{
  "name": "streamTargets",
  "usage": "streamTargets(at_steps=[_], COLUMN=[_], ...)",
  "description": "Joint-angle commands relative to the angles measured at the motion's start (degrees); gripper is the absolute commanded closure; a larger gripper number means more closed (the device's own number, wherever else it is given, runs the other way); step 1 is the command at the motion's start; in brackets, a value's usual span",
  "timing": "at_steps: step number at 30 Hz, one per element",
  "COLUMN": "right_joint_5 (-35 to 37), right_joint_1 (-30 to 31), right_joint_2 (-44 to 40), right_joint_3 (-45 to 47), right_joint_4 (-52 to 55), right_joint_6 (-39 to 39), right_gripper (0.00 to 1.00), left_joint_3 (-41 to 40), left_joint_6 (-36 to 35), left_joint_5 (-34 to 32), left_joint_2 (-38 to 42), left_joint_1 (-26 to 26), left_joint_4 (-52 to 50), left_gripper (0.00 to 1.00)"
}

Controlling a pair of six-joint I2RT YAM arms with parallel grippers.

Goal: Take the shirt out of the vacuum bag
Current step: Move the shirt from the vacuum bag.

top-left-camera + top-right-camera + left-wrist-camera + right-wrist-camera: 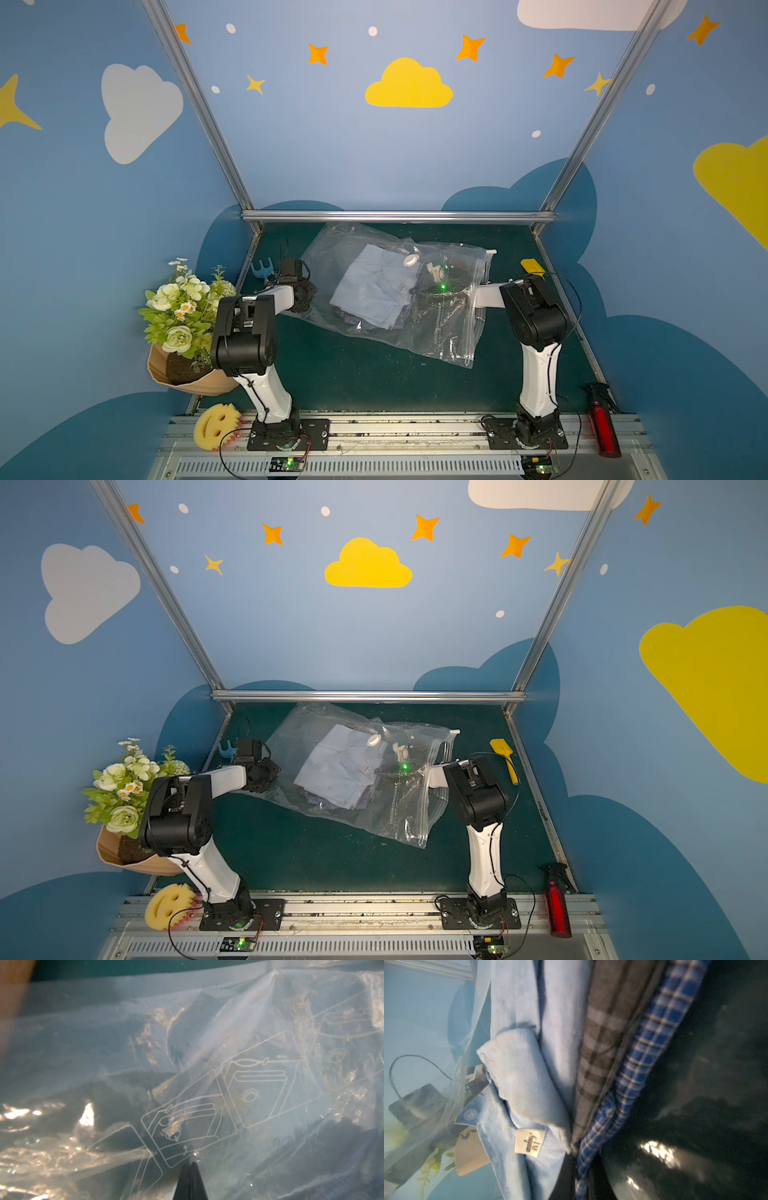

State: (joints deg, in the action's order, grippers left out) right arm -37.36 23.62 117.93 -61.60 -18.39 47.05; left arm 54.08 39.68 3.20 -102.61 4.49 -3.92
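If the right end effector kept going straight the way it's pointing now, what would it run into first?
Probably the folded clothes inside the vacuum bag: the light blue shirt and plaid fabric sit dead ahead in the right wrist view; which layer, and how close, I can't tell.

desk (353, 374): dark green mat, metal rail along the far edge, bare along the near strip in front of me.
centre: vacuum bag (440, 332) lies askew across it, zip edge towards my right, one corner near the far rail.
my left, far: blue hand rake (262, 269) just beside the bag.
my right, far: yellow scoop (505, 758) near the side rail.
my right, near corner: red spray bottle (602, 424) lying down.
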Motion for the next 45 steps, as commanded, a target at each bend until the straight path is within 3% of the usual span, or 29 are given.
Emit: streamTargets(at_steps=[1, 27, 45], right_joint_5=[1.9, 2.6, 0.8], right_joint_1=[-1.9, -15.9, -26.0], right_joint_2=[-2.7, -20.6, -25.0], right_joint_3=[3.9, 21.8, 21.4], right_joint_4=[7.5, 18.9, 29.2], right_joint_6=[-1.6, -10.7, -19.6], right_gripper=[1.00, 1.00, 1.00], left_joint_3=[-1.0, -1.6, -1.5], left_joint_6=[0.1, 0.2, 0.0], left_joint_5=[-0.2, 0.0, 0.2], left_joint_2=[0.1, 0.5, 0.4], left_joint_1=[0.3, 0.3, 0.3], left_joint_4=[-1.8, -0.8, -0.8], left_gripper=[0.97, 0.97, 0.97])
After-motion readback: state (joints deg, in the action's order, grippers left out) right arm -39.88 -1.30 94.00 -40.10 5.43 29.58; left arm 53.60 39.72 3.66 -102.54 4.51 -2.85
